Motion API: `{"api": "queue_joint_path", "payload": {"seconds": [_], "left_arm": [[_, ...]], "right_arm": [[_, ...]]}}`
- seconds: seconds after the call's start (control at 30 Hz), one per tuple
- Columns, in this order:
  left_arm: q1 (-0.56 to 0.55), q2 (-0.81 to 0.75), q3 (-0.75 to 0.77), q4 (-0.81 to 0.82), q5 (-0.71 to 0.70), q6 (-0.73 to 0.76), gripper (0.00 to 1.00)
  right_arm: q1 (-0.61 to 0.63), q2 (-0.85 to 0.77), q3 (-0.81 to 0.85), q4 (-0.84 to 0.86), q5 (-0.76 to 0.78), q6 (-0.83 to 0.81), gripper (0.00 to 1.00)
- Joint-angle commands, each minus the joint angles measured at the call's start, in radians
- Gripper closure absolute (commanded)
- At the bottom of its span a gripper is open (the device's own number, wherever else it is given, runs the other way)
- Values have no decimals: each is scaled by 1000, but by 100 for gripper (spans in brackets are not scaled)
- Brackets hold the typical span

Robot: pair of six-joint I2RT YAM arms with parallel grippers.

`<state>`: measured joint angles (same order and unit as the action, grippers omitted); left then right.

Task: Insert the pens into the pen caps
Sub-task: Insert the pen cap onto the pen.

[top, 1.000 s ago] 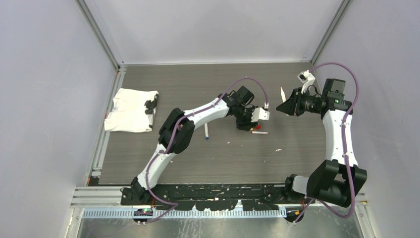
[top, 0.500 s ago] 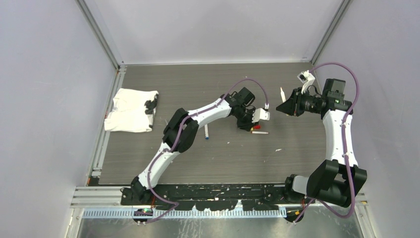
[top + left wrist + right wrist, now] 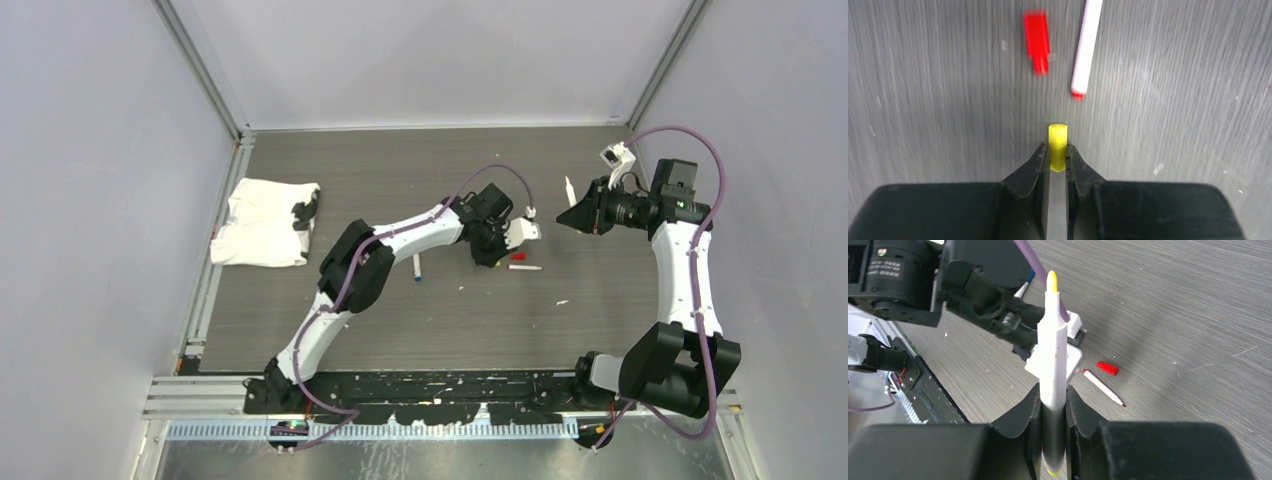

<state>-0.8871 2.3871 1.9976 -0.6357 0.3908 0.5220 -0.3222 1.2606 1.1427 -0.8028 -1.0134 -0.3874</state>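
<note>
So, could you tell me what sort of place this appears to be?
Probably a robotics lab test cell: plain pale walls on aluminium framing box in a grey table, where the left gripper holds a yellow cap and the right gripper a yellow-tipped pen.

A crumpled white cloth (image 3: 262, 236) lies at the table (image 3: 400, 165) left edge.

Yellow cap (image 3: 1058, 142) pinched in my left claw (image 3: 1056, 152), open end outward; yellow-tipped white pen (image 3: 1053, 350) gripped tip-outward in my right claw (image 3: 1053, 392); red cap (image 3: 1036, 42), red-tipped pen (image 3: 1087, 47) just beside it, and 1 blue-tipped pen (image 3: 417, 266) lying flat.
</note>
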Motion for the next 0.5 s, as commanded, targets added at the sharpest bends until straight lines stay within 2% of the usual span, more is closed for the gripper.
{"api": "queue_joint_path", "payload": {"seconds": [0.0,0.13,0.2,0.33,0.47], "left_arm": [[-3,-154,-247,11,-254,-265,97],[-3,-303,-518,91,-397,-484,98],[-2,-338,-592,81,-464,-580,98],[-2,-349,-655,40,-505,-682,97],[-2,-315,-633,2,-510,-710,92]], "right_arm": [[-2,-18,19,-4,-47,0,98],[3,-15,14,-1,-53,4,98],[9,-15,11,5,-53,9,98],[19,-17,5,16,-53,22,98],[25,-17,0,23,-53,29,98]]}}
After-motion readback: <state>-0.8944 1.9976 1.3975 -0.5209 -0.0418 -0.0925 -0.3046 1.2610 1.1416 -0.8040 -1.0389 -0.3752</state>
